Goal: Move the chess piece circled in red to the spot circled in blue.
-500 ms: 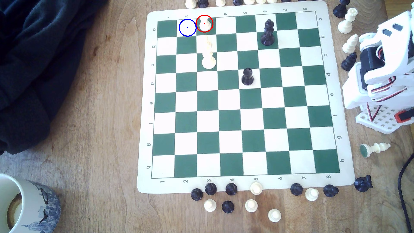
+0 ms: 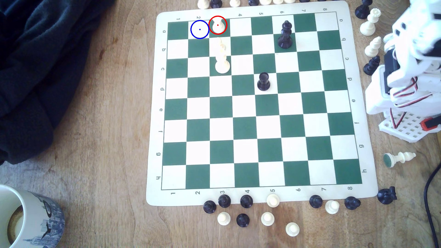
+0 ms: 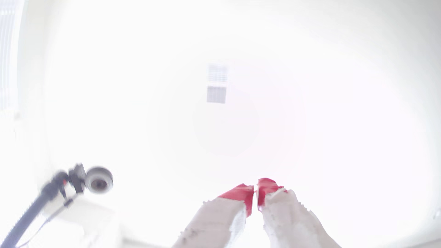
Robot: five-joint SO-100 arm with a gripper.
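The chess piece (image 2: pixel 218 25) is short and cream-white, flared at the base, ringed in red on a green square in row a, column 3. The spot (image 2: pixel 199 29) beside it, toward the exterior view's left, is a cream square ringed in blue. The board's (image 2: pixel 152 119) edges read 1–8 and a–h. My pincer (image 3: pixel 255 188) is clenched, red-tipped, empty, against white glare. The mug's (image 2: pixel 47 214) print is cut off.

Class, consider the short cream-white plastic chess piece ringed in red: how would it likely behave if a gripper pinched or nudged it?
The short cream-white plastic chess piece looks rigid, so it probably won't deform. Its flared round base suggests it stands steadily, though a high push might tip it, and once down it could roll. The smooth narrowing top may slip between the red-tipped gripper.
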